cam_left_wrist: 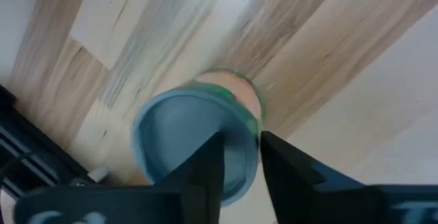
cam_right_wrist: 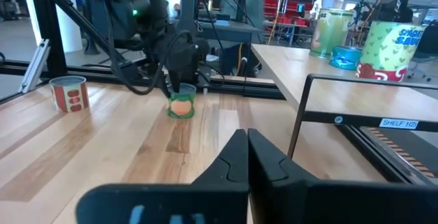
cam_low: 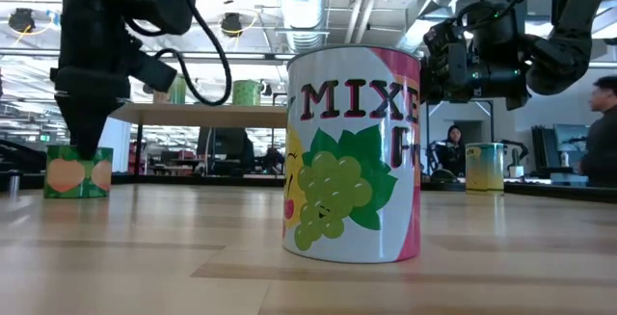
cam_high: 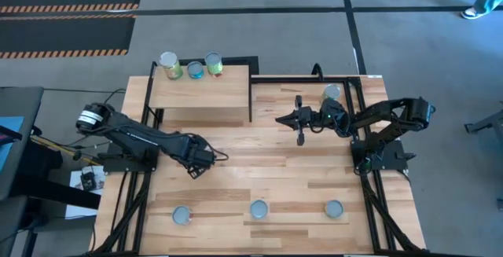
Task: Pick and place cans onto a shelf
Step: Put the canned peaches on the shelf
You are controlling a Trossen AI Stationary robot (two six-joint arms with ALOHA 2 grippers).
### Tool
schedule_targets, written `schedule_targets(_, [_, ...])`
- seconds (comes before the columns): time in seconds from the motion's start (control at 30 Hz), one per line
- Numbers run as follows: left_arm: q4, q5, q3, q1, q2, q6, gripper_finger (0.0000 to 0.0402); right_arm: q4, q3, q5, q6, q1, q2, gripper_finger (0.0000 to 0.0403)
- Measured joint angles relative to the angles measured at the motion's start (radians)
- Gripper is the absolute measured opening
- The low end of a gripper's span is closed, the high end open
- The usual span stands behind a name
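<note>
Three cans [cam_high: 191,67] already stand on the shelf [cam_high: 200,93]. The left gripper [cam_high: 198,159] hangs over a peach-labelled can [cam_left_wrist: 197,138] on the surface, fingers narrow around its rim. The right gripper [cam_high: 289,119] waits mid-surface, fingers closed, empty. Several cans left.

Glossy printed paper wraps the nearest can [cam_low: 353,153], its metal top [cam_high: 258,208] a dull silvery blue, on the table [cam_high: 299,170] of smooth, matt pale planks; the shelf [cam_high: 200,93] is paler plywood.
</note>
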Motion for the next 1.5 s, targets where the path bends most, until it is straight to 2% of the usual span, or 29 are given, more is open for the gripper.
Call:
schedule_targets(0.13, [0.115, 0.028, 0.001, 0.000, -0.011, 0.105, 0.0020, 0.001, 0.000, 0.001, -0.002, 0.000, 0.000, 0.0008])
schedule_targets(0.27, [0.225, 0.072, 0.049, 0.038, -0.051, 0.218, 0.0009, 0.000, 0.000, 0.002, -0.001, 0.000, 0.000, 0.0008])
schedule_targets(0.53, [0.237, 0.029, 0.392, 0.169, -0.084, 0.593, 0.0003, -0.005, 0.000, 0.003, 0.014, 0.002, 0.000, 0.0008])
schedule_targets(0.73, [0.189, 0.020, 0.600, 0.374, -0.064, 0.825, 0.0002, -0.005, 0.000, 0.003, 0.017, 0.003, 0.000, 0.0008])
schedule_targets(0.87, [0.133, 0.035, 0.730, 0.531, 0.026, 0.975, 0.0001, -0.007, 0.000, 0.004, 0.017, 0.003, 0.000, 0.0008])
schedule_targets(1.0, [0.044, 0.071, 0.918, 0.634, 0.189, 1.107, 0.0001, -0.009, 0.000, 0.004, 0.018, 0.004, 0.001, 0.0008])
schedule_targets(1.2, [-0.161, 0.051, 1.227, 0.722, 0.444, 1.208, 0.0001, -0.009, 0.000, 0.004, 0.017, 0.004, 0.001, 0.0008])
schedule_targets(1.33, [-0.242, 0.020, 1.382, 0.753, 0.553, 1.232, 0.0001, -0.012, 0.000, 0.004, 0.017, 0.004, 0.001, 0.0008])
schedule_targets(1.4, [-0.260, 0.021, 1.433, 0.766, 0.592, 1.232, 0.0001, -0.013, 0.000, 0.004, 0.017, 0.007, 0.001, 0.0008])
schedule_targets(1.5, [-0.255, 0.047, 1.443, 0.788, 0.608, 1.231, 0.0000, -0.019, 0.000, 0.004, 0.017, 0.010, 0.001, 0.0008])
